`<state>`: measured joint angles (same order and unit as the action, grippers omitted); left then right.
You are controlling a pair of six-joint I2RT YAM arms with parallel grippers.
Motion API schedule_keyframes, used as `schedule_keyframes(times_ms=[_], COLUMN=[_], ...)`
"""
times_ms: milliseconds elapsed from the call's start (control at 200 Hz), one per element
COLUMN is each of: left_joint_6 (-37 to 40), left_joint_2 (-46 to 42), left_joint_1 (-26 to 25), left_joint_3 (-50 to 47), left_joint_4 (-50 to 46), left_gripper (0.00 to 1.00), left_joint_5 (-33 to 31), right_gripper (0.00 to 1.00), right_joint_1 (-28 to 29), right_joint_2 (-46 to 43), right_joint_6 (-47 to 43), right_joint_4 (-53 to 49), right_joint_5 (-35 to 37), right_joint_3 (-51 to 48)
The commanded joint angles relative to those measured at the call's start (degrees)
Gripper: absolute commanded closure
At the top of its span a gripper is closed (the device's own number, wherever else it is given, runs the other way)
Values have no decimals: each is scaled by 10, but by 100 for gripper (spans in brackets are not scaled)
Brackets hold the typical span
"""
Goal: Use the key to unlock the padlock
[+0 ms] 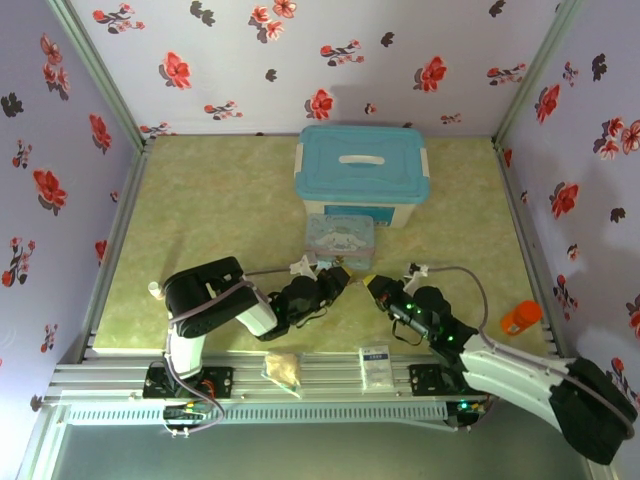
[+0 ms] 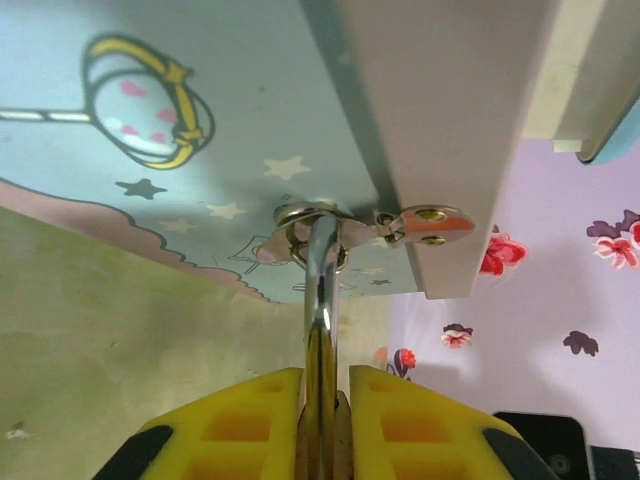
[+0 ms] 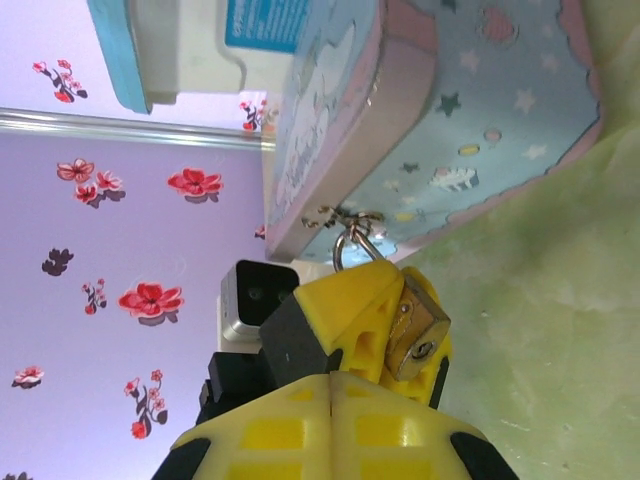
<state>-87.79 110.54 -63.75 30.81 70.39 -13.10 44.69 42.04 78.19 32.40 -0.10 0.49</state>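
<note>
Top: left gripper (image 1: 338,278) is being faced by right gripper (image 1: 374,286) beside tin (image 1: 340,238); left wrist: padlock (image 2: 320,300) is being pinched between fingers (image 2: 250,425), hasp (image 2: 320,225) ahead; right wrist: right jaws are being pressed shut, keyhole (image 3: 421,349) ahead, key hold cannot be told, so misinsertion is being risked.

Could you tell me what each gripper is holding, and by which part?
The left gripper clamps the padlock by its brass body; the right gripper is shut, and whether it pinches anything cannot be told.
</note>
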Motion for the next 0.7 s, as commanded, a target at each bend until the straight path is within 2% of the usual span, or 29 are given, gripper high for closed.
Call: schedule_keyframes(times_ms=[0,105,255,445,580,695], left_joint_6=[-4,-20,-11,10,21,25], left_joint_2=[-8,10,12,-32,-48,-61], left_joint_1=[-1,-1,-4,-4,-4,-7], left_joint_3=[4,1,2,4,-2,-23], left_joint_4=[17,28,14,-136,-193,-205], left_gripper=[95,95,93,86,78,65], left_joint_5=[-29,-28,-28,-23,-15,-20], right_gripper=[100,100,100,100,100,100], right_joint_1=[-1,-4,-4,-4,-4,-5], right_joint_2=[-52,-77,-83,-72,-60,-53], right_joint_6=[-27,-38,-51,-81,-94,-118], right_joint_4=[-114,-153,-152,-138,-131,-122], right_joint_5=[44,38,47,52,49,37], right_joint_3=[-15,-14,-14,-14,-14,-8])
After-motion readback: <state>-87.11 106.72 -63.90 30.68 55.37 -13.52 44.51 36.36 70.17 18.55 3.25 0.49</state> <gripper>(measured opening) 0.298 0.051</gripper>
